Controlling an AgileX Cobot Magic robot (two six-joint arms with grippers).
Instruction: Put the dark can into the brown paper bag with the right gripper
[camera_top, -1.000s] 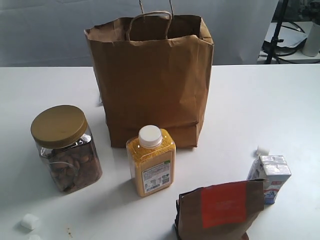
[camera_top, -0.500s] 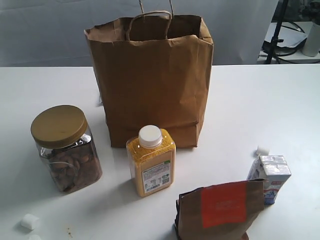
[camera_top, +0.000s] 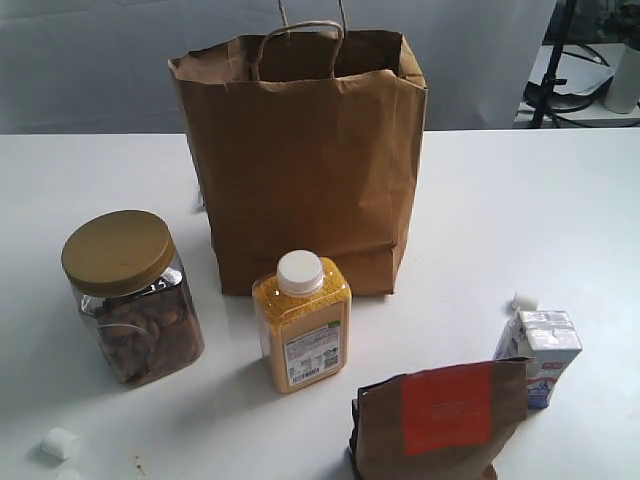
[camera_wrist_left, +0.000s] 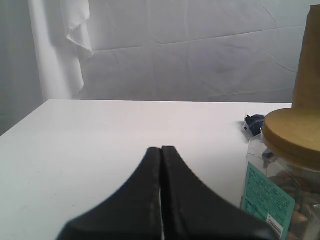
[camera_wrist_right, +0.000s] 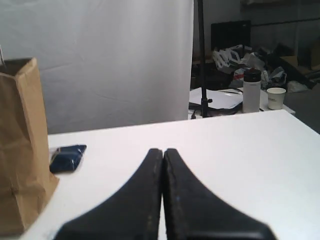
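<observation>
The brown paper bag (camera_top: 300, 160) stands upright at the back middle of the white table, its mouth open and its twisted handles up. Its edge also shows in the right wrist view (camera_wrist_right: 22, 145) and as a sliver in the left wrist view (camera_wrist_left: 307, 60). The dark can is in none of the views. My right gripper (camera_wrist_right: 163, 151) is shut with nothing between its fingers, high over bare table beside the bag. My left gripper (camera_wrist_left: 161, 149) is shut too, empty, close to the nut jar. Neither gripper appears in the exterior view.
A gold-lidded nut jar (camera_top: 130, 298) (camera_wrist_left: 290, 175) stands front left. In front of the bag is a yellow white-capped bottle (camera_top: 302, 322). A brown pouch with red label (camera_top: 440, 420) and a small milk carton (camera_top: 540, 355) stand front right. A dark blue packet (camera_wrist_right: 67, 151) (camera_wrist_left: 254, 124) lies behind the bag.
</observation>
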